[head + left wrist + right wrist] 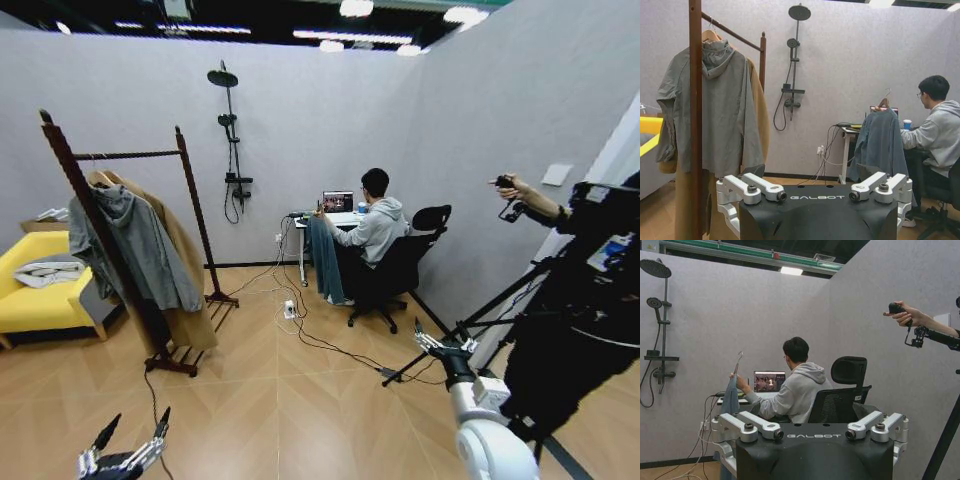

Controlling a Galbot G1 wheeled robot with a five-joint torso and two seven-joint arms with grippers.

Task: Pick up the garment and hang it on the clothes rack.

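Both grippers, left and right, spread, empty. Dark teal long-sleeved jacket far beyond fingertips: soft, light; take wooden hanger. Reddish-brown wooden rack beyond left fingers.

We stand in a room with plain grey walls meeting at a corner, and a floor of light wooden planks. Long ceiling lights glow overhead. A black shower stand with a round head stands against the far wall. Beside it we see a small white desk carrying an open laptop, with a black office chair drawn up. A yellow sofa sits at the left, and black cables trail across the floor.
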